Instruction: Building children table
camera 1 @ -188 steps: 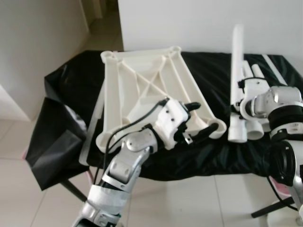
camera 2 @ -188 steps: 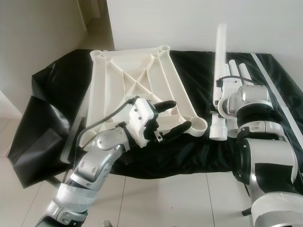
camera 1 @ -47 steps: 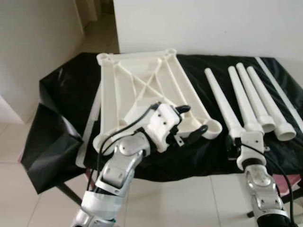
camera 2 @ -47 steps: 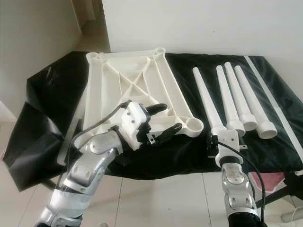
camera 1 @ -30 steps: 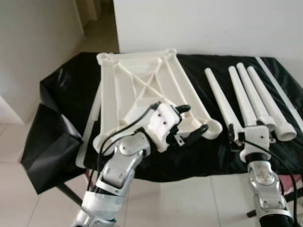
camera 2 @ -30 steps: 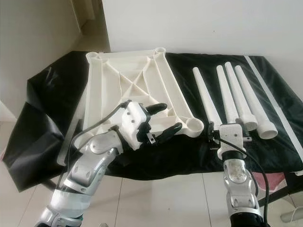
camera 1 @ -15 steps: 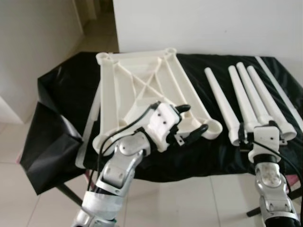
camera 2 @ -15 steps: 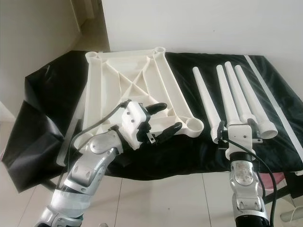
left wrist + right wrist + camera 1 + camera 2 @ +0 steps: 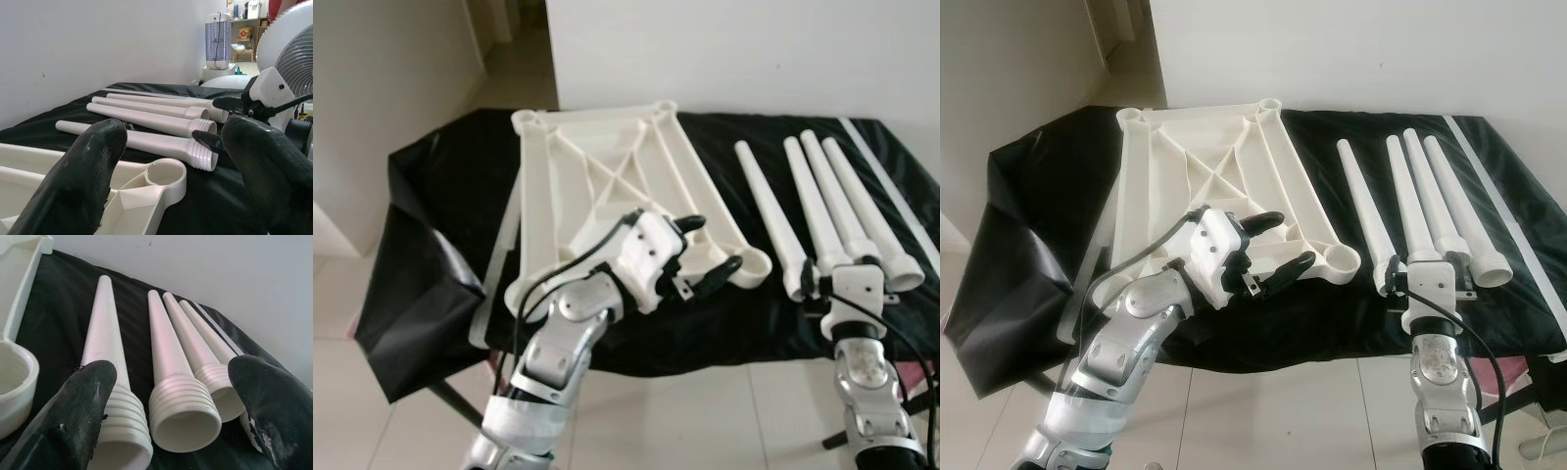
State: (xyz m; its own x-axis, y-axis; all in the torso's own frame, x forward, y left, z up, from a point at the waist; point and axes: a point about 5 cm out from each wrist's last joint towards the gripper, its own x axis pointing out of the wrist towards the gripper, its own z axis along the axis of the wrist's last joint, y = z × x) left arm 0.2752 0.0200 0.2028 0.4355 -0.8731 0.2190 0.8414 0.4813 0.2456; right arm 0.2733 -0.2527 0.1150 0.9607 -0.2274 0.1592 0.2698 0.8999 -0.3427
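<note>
A black-draped counter (image 9: 440, 186) against a white wall carries the parts of a child's table. The upturned white tabletop frame (image 9: 607, 186) lies across the counter's left half, one threaded corner socket (image 9: 751, 264) at its front edge. Four white legs (image 9: 813, 211) lie side by side on the right half, threaded ends toward the front edge.

The left tool (image 9: 705, 257) rests over the frame's near end, its fingers spread apart and holding nothing, the corner socket just beyond them. The right tool (image 9: 171, 396) hovers at the front edge, fingers wide open, bracketing the threaded ends of the two legs nearest the frame.

The risk, as it looks from here: with the legs lying close to one another, closing could pinch two at once or nudge a round leg into a roll toward the counter's edge. A grip on the ribbed thread could also slip or leave the leg tilted for the socket.
</note>
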